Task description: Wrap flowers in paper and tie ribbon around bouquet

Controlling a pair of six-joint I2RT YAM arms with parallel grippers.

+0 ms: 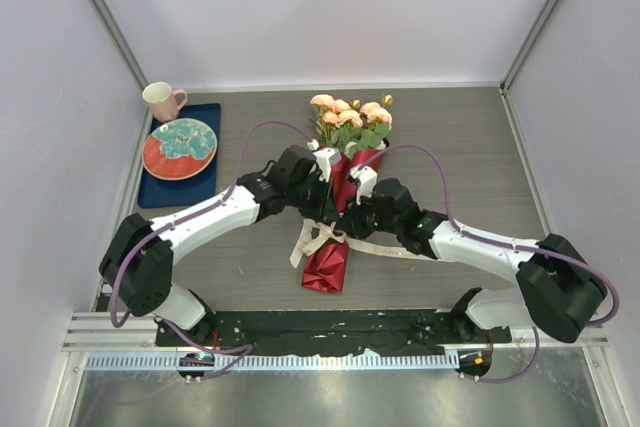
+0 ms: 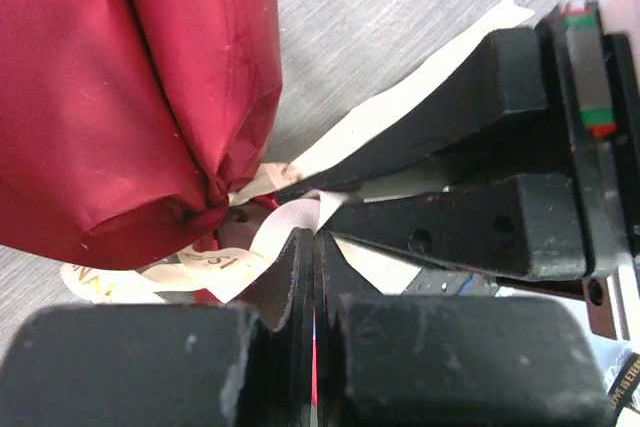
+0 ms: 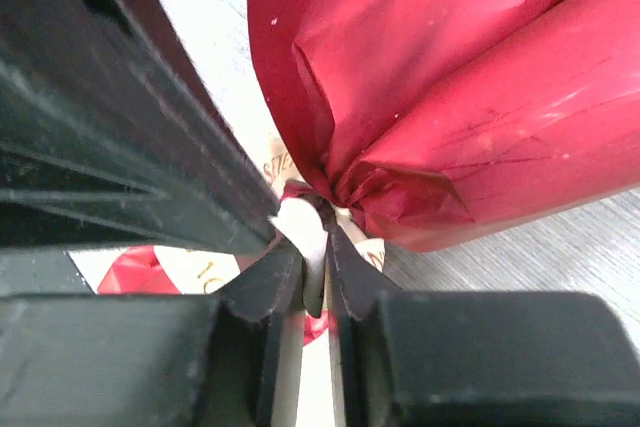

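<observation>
The bouquet lies in the middle of the table. Its pale pink-peach flowers [image 1: 350,117] point to the back and a cone of deep-red paper [image 1: 328,262] wraps the stems. The cream ribbon [image 1: 308,242] crosses the paper's pinched waist. Both grippers meet there, tip to tip. My left gripper [image 1: 322,209] [image 2: 316,239] is shut, with the ribbon [image 2: 400,107] running into its tips beside the paper [image 2: 120,97]. My right gripper [image 1: 346,219] [image 3: 316,247] is shut on a fold of ribbon [image 3: 305,232] just under the gathered paper [image 3: 450,77]. The stems are hidden.
At the back left, a dark blue tray [image 1: 160,192] carries a red and teal plate [image 1: 180,147]. A pink mug [image 1: 162,100] stands at its far corner. Pale walls close the table on three sides.
</observation>
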